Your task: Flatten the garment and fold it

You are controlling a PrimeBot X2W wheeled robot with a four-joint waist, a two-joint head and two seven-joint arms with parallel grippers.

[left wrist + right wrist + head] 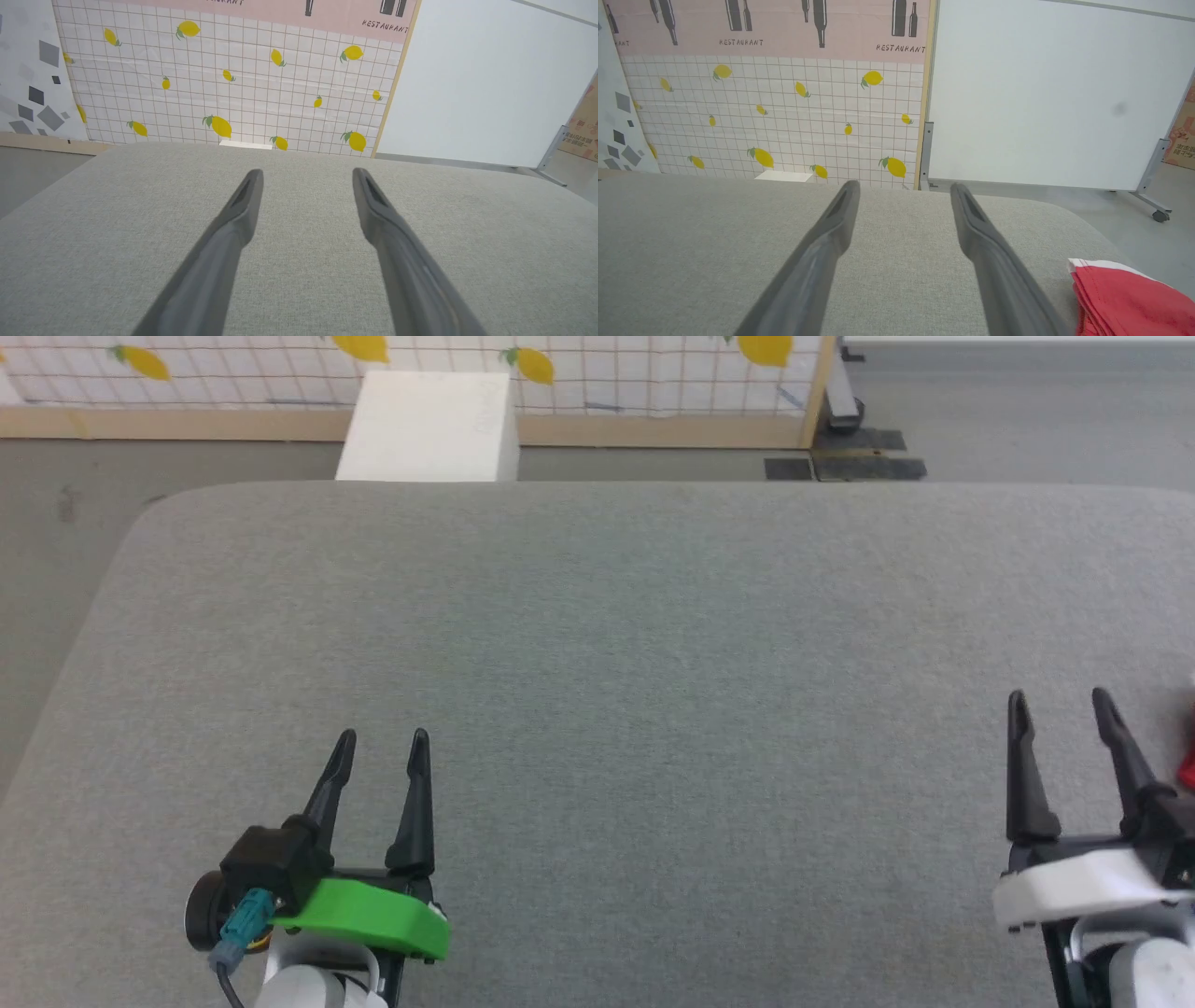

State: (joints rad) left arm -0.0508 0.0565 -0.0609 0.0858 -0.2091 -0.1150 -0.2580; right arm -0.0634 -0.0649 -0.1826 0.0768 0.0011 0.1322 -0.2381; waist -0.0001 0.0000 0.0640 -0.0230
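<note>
The red garment with white edge trim lies bunched on the grey padded table at the lower right of the right wrist view, just right of my right gripper. A sliver of that garment shows at the head view's right edge. My right gripper stands open and empty beside it, not touching it. At the head view's lower left my left gripper is open over bare table, nothing between its fingers; the left gripper looks the same in its own wrist view.
The grey padded table spans the head view, with rounded far corners. Beyond its far edge stand a white box and a lemon-patterned screen. A white board on wheels stands behind the table's right end.
</note>
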